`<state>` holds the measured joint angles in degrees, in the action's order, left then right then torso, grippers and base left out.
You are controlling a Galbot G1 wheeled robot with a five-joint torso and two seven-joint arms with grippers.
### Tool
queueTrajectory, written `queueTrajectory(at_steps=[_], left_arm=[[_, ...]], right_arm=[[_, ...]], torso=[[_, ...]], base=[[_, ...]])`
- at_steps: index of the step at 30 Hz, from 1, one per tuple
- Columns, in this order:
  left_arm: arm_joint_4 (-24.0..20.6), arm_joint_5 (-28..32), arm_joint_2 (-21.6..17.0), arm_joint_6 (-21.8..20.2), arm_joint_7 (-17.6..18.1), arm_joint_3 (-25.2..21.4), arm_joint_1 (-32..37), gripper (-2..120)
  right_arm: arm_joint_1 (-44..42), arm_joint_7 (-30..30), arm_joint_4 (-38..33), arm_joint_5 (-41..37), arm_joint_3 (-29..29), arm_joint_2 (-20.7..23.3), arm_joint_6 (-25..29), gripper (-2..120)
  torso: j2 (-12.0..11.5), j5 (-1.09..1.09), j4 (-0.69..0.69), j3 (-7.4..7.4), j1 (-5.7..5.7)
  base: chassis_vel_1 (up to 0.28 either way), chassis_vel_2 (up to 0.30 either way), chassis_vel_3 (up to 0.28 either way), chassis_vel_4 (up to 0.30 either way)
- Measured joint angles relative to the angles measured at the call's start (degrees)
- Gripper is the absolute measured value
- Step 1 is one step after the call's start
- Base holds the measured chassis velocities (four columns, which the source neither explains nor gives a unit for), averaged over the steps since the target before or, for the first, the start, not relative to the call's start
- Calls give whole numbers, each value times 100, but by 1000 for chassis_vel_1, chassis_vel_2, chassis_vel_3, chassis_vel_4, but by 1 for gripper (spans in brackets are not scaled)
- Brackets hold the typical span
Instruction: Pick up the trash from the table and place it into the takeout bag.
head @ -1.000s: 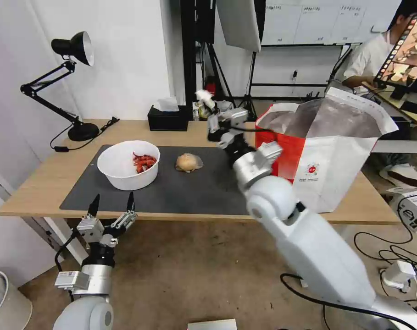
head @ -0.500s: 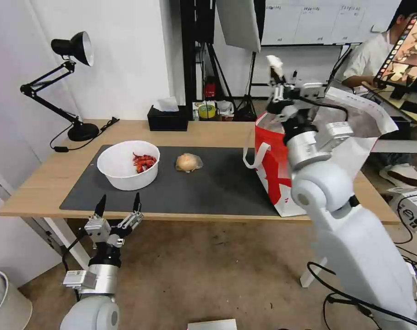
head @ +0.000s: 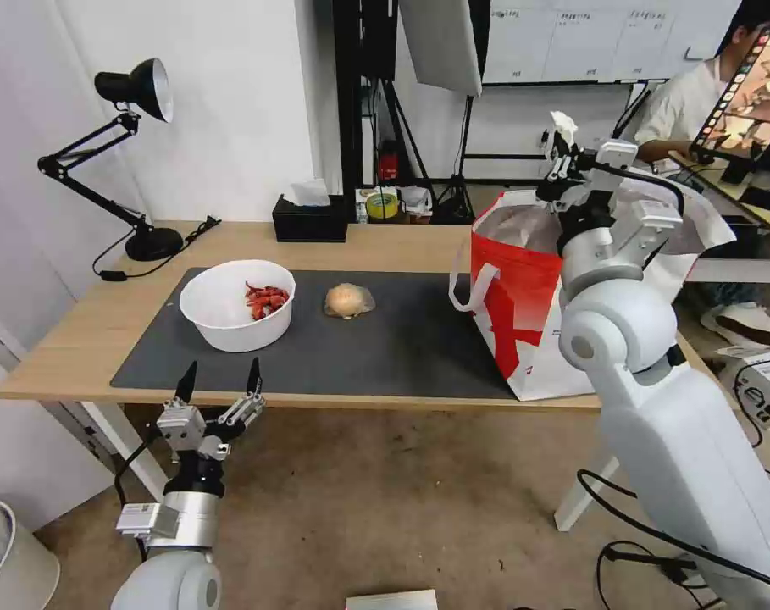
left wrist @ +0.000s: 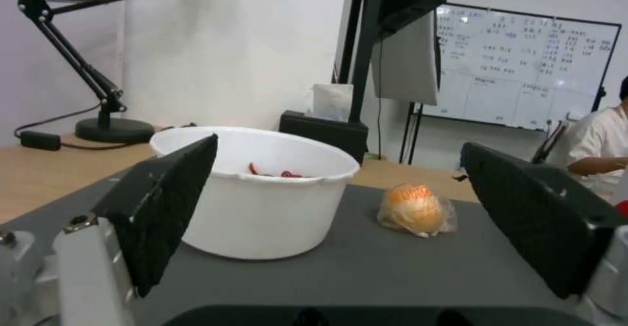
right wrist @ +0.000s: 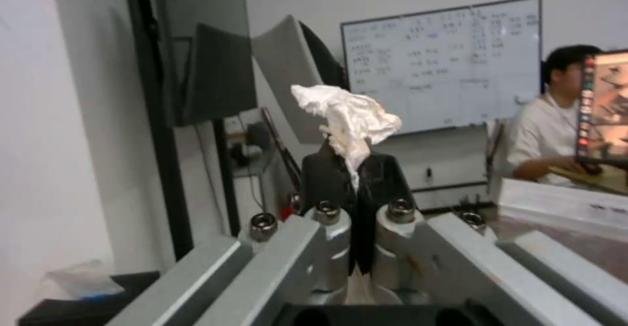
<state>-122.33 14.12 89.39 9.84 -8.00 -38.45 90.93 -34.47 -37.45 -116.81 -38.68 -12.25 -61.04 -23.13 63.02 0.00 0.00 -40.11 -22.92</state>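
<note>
My right gripper [head: 561, 157] is raised over the open top of the red-and-white takeout bag [head: 524, 305], shut on a crumpled white tissue [head: 562, 127]. The right wrist view has the tissue [right wrist: 347, 112] sticking out from the closed black fingertips [right wrist: 330, 174]. A white bowl with red shells [head: 236, 303] and a beige bun in clear wrap [head: 348, 300] sit on the dark grey mat [head: 385, 347] of the table [head: 63, 339]. My left gripper [head: 218, 385] hangs open in front of the table's front edge, facing the bowl [left wrist: 262, 193] and bun [left wrist: 417, 209].
A black desk lamp [head: 135, 152] stands at the table's back left, and a black tissue box [head: 310, 219] at the back middle. Cables and a power strip [head: 736, 504] lie on the floor at right. A white bin [head: 3, 559] stands at lower left.
My right arm swung right and rose with the tissue, from over the mat's back to above the takeout bag. The bag stayed in place. The left gripper barely moved.
</note>
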Motion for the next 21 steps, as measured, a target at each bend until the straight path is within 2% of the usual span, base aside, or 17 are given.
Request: queueTrajectory(at_steps=[9, 11, 17, 21], left_arm=[[51, 2, -7, 4, -1, 28, -27, 100], [71, 4, -20, 4, -1, 29, -34, 100], [86, 11, -26, 10, 1, 14, -26, 100], [83, 12, -25, 12, 2, 11, -20, 100]], right_arm=[[103, -651, 77, -411, -9, 10, -527, 0], [145, -960, 82, -678, -2, -8, -713, 0], [271, -1507, 93, -1202, 18, -70, -938, 0], [303, -1634, 104, -1278, 29, -118, -992, 0]], torso=[[0, 0, 0, 0, 0], [0, 0, 0, 0, 0], [0, 0, 0, 0, 0], [0, 0, 0, 0, 0]], base=[[0, 0, 0, 0], [0, 0, 0, 0], [0, 0, 0, 0], [0, 0, 0, 0]])
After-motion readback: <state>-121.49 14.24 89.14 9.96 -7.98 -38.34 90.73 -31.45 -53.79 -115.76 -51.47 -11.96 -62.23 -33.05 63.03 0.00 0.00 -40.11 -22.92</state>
